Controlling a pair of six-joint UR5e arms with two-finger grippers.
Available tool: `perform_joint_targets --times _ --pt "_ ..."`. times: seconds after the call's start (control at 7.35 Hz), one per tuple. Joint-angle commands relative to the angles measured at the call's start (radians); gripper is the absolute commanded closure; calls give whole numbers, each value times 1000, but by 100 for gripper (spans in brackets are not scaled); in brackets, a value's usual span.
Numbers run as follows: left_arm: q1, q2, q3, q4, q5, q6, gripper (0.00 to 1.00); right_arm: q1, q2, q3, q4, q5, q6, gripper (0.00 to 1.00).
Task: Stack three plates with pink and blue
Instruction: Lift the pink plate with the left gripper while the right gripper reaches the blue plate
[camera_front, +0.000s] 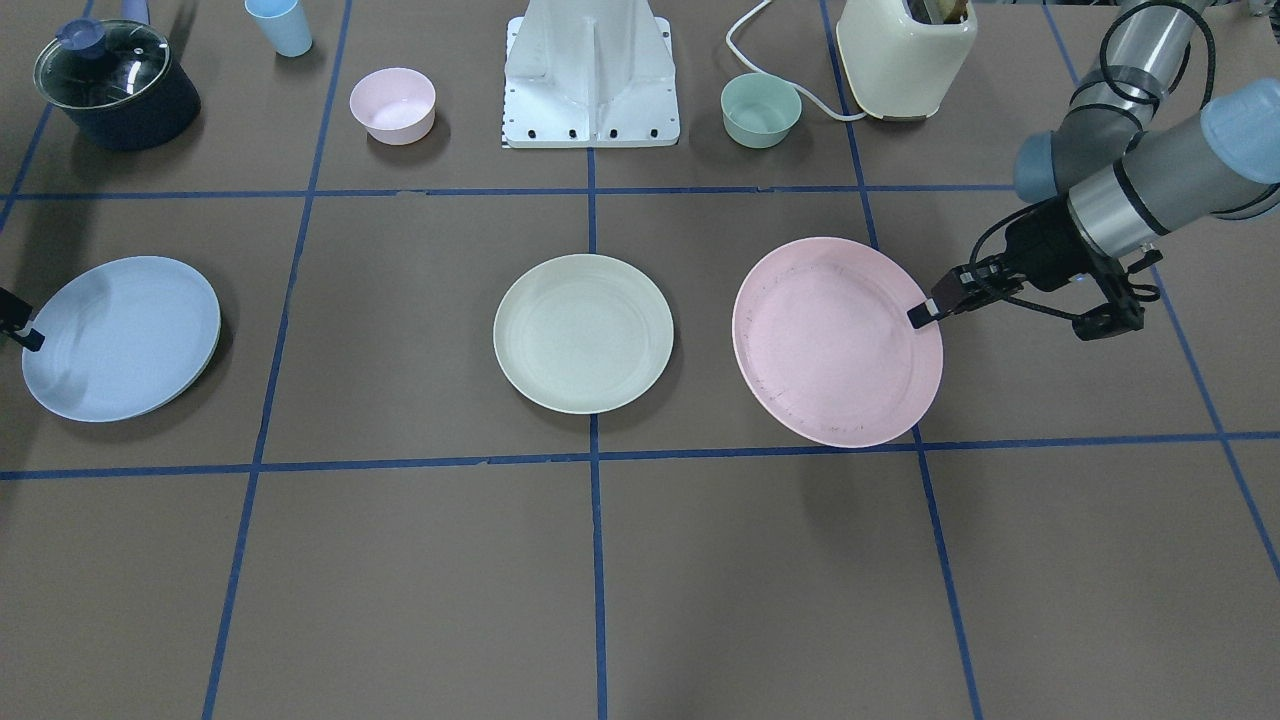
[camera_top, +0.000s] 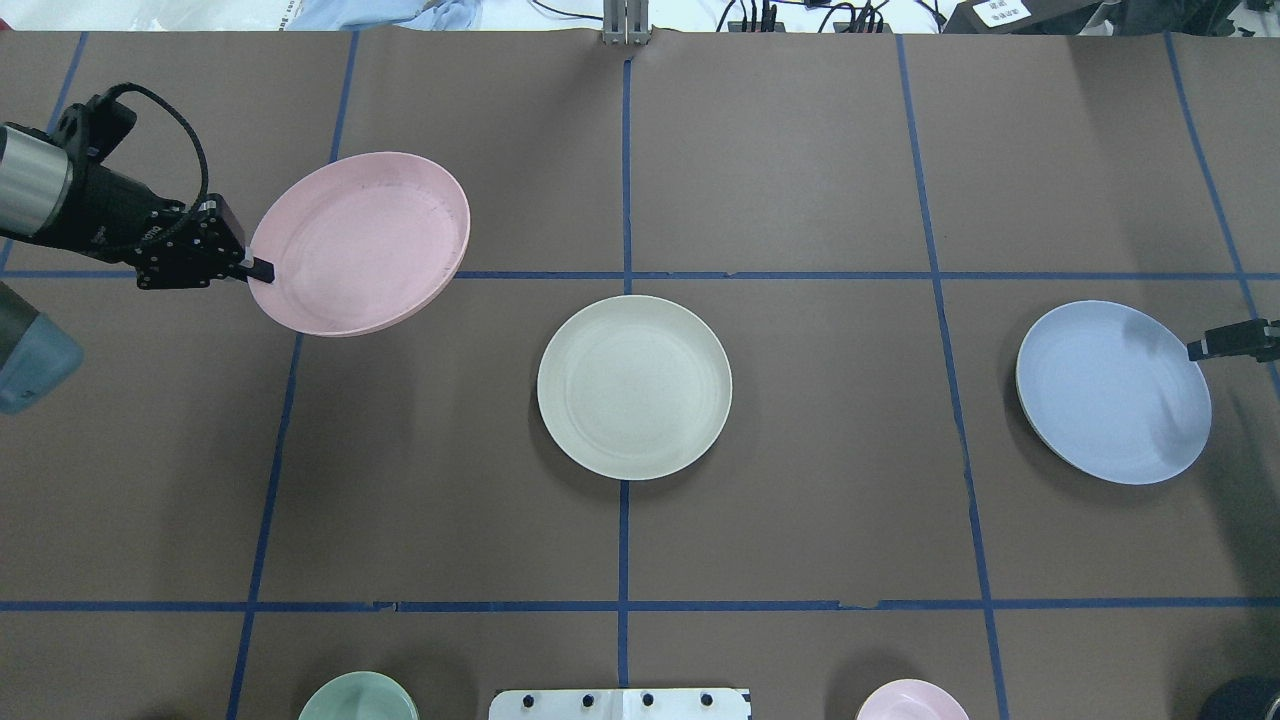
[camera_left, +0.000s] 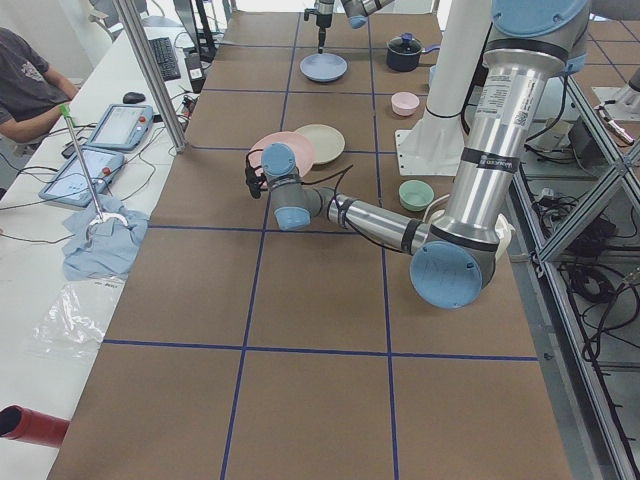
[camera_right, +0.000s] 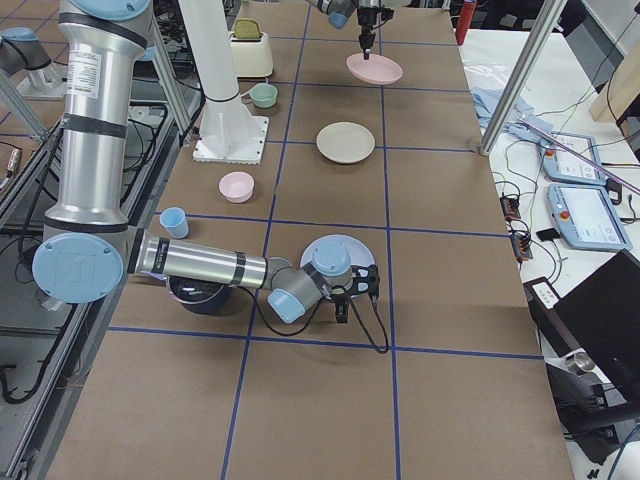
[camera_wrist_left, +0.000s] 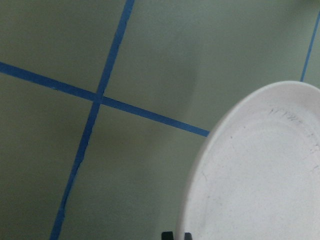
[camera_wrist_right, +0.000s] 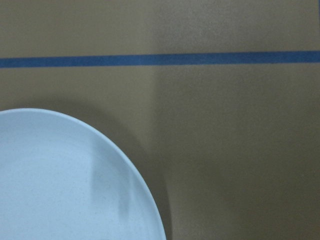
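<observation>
Jaws of the left gripper (camera_top: 262, 269) clench the pink plate (camera_top: 360, 240) by its rim, tilted above the table (camera_top: 800, 520) at its left end. At the right end, the right gripper (camera_top: 1198, 350) is open at the blue plate's rim. The cream-green plate (camera_top: 634, 386) lies mid-table.

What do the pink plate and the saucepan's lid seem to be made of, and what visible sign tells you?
Pink plate: probably plastic, matte; dull, faintly speckled surface without sharp glare. Saucepan lid: apparently clear glass in a metal rim; it is see-through and shows bright reflections.
</observation>
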Motion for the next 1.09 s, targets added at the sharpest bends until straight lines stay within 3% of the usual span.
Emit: perform_joint_targets --times 0.0,0.14,0.27,0.54,0.68,0.82,0.95 --pt "3 -2 -1 -2 2 -2 100 -32 -1 -7 1 3 5 34" --pt "3 -4 -2 -2 2 -2 100 -35 0 -7 3 14 4 76" --pt "3 -4 -2 0 3 -2 100 -35 2 -6 16 20 4 100" --pt "9 -2 1 0 3 1 100 -33 2 -3 30 75 9 100" --pt "19 -4 1 0 14 1 100 -30 5 -12 46 146 12 100" --pt "42 -4 -1 0 43 -4 100 -14 19 -7 47 220 65 100" --pt "70 -20 -2 1 83 -13 100 -7 25 32 49 230 144 100"
